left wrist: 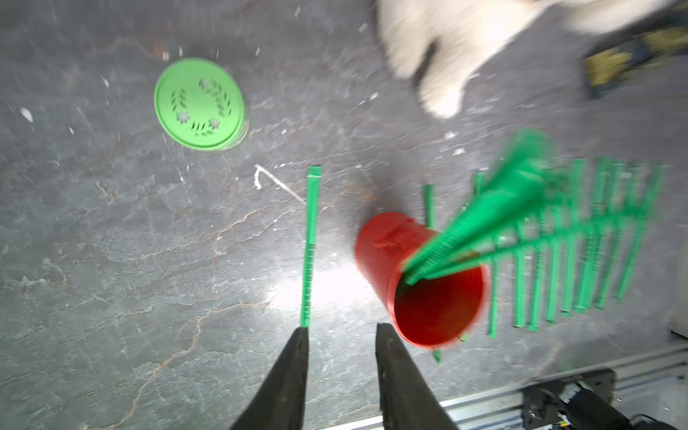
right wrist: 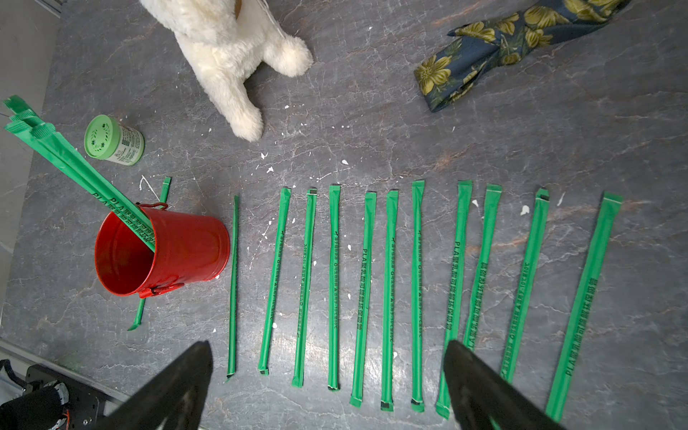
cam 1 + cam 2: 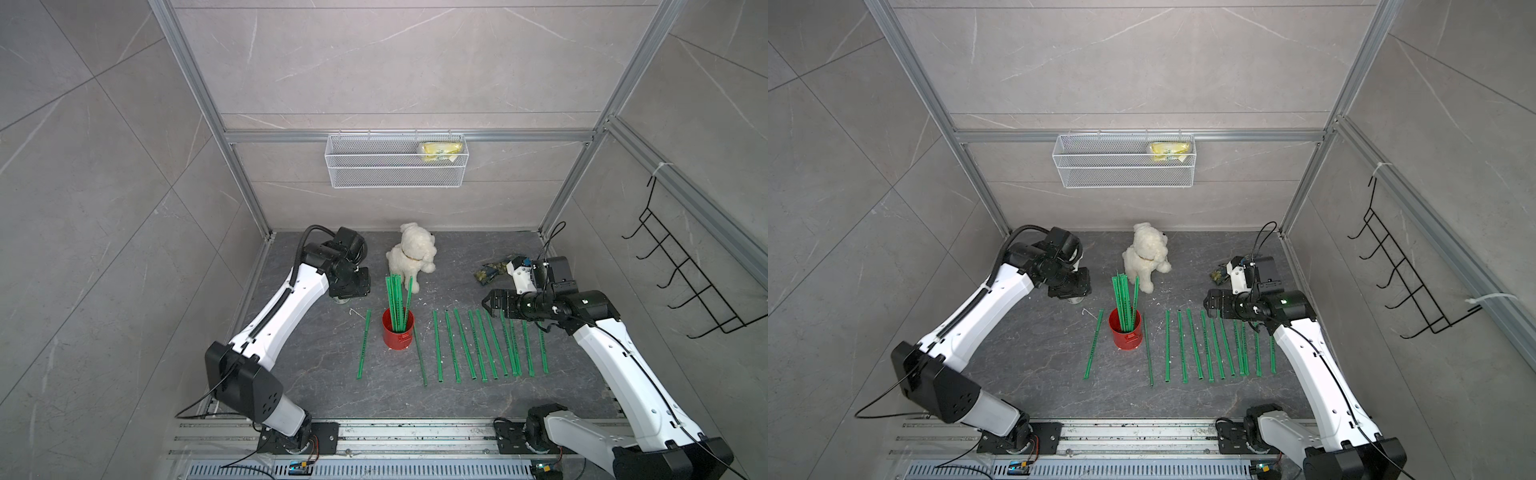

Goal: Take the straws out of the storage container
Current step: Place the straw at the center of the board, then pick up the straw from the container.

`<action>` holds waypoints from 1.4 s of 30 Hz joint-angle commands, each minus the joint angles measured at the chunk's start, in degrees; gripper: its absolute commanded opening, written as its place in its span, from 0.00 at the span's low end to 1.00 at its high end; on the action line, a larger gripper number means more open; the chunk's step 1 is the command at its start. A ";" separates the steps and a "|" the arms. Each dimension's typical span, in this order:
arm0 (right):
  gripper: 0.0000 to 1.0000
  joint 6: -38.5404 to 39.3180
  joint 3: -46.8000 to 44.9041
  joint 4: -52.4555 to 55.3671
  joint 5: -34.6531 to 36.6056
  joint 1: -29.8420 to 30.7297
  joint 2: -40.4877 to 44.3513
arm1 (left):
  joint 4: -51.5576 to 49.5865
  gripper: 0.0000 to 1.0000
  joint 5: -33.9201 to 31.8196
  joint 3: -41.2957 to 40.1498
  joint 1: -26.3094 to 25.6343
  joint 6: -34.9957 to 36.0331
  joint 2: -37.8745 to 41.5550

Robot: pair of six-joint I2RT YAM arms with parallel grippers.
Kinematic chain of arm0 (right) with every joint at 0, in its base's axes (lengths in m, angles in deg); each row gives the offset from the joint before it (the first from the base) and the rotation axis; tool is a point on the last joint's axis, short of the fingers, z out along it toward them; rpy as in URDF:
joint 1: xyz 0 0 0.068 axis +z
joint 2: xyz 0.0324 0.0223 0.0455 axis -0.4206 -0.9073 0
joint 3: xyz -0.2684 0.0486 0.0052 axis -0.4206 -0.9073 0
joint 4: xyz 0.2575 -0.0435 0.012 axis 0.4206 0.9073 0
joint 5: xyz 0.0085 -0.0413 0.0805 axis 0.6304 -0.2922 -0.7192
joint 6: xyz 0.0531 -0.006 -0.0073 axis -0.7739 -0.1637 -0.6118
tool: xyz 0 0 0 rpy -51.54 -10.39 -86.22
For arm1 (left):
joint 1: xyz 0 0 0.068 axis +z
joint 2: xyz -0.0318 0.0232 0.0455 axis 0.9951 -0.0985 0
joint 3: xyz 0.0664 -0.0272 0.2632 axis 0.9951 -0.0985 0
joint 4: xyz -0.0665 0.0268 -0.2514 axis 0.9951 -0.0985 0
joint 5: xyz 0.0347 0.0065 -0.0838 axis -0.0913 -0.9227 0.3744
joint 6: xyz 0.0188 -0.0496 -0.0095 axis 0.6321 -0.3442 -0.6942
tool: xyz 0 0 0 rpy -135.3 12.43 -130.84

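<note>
Could drag several straws [image 3: 397, 303] out at once or topple the storage container [image 3: 398, 338], given a slanted pull on the leaning bunch. Thin, bright green, dark-printed, standing fanned in the red container at mid-worktop [image 3: 291, 374], a flat row [image 2: 334, 283] to its right, one to its left. Parted and empty at the left pincer [image 1: 342, 327], far-left of the container; spread wide, empty, at the right pincer [image 2: 327, 342] above the row.

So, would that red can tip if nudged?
Probably easily: the red can looks small and thin-walled, and the straws in it stand far above its rim, leaning. Once down, its round body might roll, though the side handles could stop it.
</note>
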 commanded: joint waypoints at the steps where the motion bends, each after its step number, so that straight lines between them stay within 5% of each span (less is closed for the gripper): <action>1: 1.00 -1.15 1.26 -0.45 -0.06 0.42 0.39 | 0.25 0.42 -0.05 2.18 -4.58 -1.06 0.49; 10: 1.00 -1.30 1.09 -0.38 -0.17 0.50 0.03 | 6.97 0.52 -3.49 1.04 -13.91 2.39 -3.00; 26: 1.00 -0.70 0.73 0.30 0.91 0.49 -0.50 | 10.62 0.52 -2.82 4.82 -14.21 3.77 -15.00; 42: 1.00 -0.29 0.48 0.20 1.10 0.47 -0.94 | 10.49 0.40 -2.27 7.24 -14.21 4.18 -18.81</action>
